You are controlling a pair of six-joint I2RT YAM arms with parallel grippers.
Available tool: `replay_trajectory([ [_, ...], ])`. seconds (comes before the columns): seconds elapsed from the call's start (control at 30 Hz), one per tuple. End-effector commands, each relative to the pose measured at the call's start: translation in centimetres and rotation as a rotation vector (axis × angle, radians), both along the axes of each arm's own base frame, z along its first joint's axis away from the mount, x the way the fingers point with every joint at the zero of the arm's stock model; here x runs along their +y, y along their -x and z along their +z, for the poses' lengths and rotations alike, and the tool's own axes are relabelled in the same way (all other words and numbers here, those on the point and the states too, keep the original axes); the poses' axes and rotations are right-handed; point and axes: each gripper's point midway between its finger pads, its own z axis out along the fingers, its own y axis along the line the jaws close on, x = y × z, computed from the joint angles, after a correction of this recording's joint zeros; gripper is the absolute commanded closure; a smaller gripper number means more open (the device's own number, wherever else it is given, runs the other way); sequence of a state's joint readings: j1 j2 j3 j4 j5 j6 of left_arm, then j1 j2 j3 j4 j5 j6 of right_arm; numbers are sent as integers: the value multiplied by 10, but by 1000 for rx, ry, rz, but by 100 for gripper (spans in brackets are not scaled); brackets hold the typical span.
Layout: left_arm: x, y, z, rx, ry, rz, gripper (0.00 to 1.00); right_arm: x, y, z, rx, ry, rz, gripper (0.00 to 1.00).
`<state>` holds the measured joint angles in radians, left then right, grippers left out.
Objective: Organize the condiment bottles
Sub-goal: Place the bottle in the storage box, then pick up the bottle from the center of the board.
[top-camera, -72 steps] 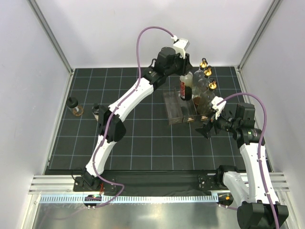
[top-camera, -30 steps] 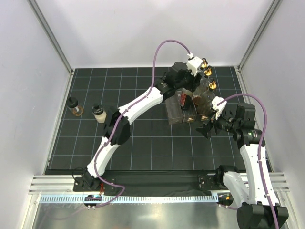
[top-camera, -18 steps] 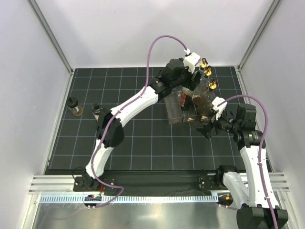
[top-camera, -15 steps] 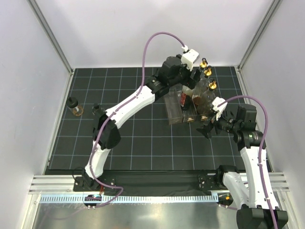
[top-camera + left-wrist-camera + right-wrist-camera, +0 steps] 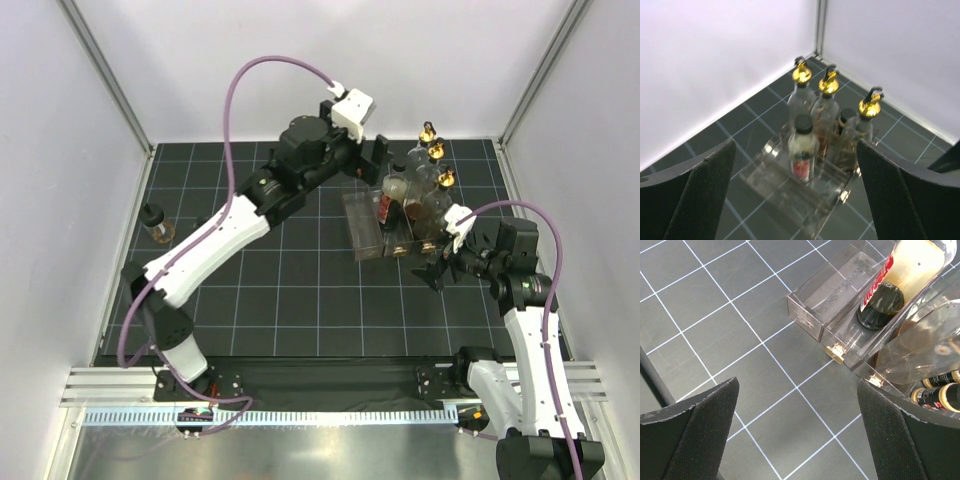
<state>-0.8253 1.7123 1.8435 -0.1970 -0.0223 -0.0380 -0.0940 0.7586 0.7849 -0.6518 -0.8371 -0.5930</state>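
Observation:
Three tall clear bottles with gold pourer tops [image 5: 436, 151] [image 5: 828, 86] stand in the right part of the clear rack [image 5: 368, 228] [image 5: 785, 187]. A bottle with a red label [image 5: 390, 198] [image 5: 803, 150] [image 5: 892, 277] stands upright in a rack slot to the left of them. Small dark black-capped bottles [image 5: 939, 390] sit in the rack's right side. Another small bottle [image 5: 153, 223] stands alone far left. My left gripper [image 5: 385, 160] [image 5: 795, 200] hovers open above the rack's rear left, holding nothing. My right gripper [image 5: 432, 272] [image 5: 797, 435] is open and low, just off the rack's near right corner.
The black gridded mat [image 5: 300, 290] is walled by white panels on three sides. The left arm's forearm [image 5: 215, 235] spans the mat's left half and hides part of it. The rack's left slot [image 5: 832, 287] holds nothing.
My left gripper opened, let go of the red-label bottle in the rack, then rose and drew back to the left. The right arm stayed still.

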Motion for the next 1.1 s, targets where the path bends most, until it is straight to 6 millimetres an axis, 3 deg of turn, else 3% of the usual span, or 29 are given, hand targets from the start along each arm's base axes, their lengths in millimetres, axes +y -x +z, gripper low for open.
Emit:
replay_trajectory([
  [0.0,35,13,15,-42,1,79,0,2,-3,2,-27,-2,29,0],
  [0.03,50,25,31,-64,25,86,0,3,-3,2,-27,-2,32,0],
  [0.07,57,27,12,-40,-6,105,0,3,-3,2,-21,-5,35,0],
  [0.13,81,44,24,-64,16,128,0,5,-3,1,-4,-13,53,0],
  [0.17,92,46,6,-44,-12,160,0,7,-3,2,-4,-14,63,0],
  [0.23,109,53,0,-44,-15,195,1,7,-2,3,9,-9,78,0],
  [0.27,126,65,13,-68,16,211,0,8,-2,5,-5,9,95,0],
  [0.3,144,72,8,-89,-3,239,0,9,-2,5,1,27,112,0],
  [0.33,144,70,-4,-77,-29,249,0,8,-3,7,10,28,110,0],
  [0.37,158,79,3,-99,-12,262,0,9,-5,14,-10,42,124,0],
  [0.4,166,82,-9,-89,-30,282,0,10,-4,14,9,45,134,0],
  [0.5,193,95,-8,-116,-24,329,0,18,-10,17,33,72,174,0],
  [0.53,203,95,-20,-107,-48,367,0,18,-13,17,38,82,172,0],
  [0.6,221,104,-16,-127,-35,406,0,38,-16,16,38,129,233,0],
  [0.7,240,109,-33,-116,-50,465,0,53,-26,13,37,197,253,0],
  [0.73,249,115,-30,-125,-28,475,0,68,-21,13,37,205,299,0],
  [0.77,255,116,-43,-111,-50,495,0,77,-23,19,25,211,318,0],
  [0.83,267,123,-46,-112,-37,522,0,100,-23,11,56,236,377,0],
  [0.87,273,123,-58,-99,-63,542,0,108,-25,17,42,242,392,0],
  [0.9,277,124,-62,-96,-67,556,0,116,-30,9,65,266,403,0],
  [1.07,296,131,-80,-98,-84,613,0,175,-20,5,50,319,551,0],
])
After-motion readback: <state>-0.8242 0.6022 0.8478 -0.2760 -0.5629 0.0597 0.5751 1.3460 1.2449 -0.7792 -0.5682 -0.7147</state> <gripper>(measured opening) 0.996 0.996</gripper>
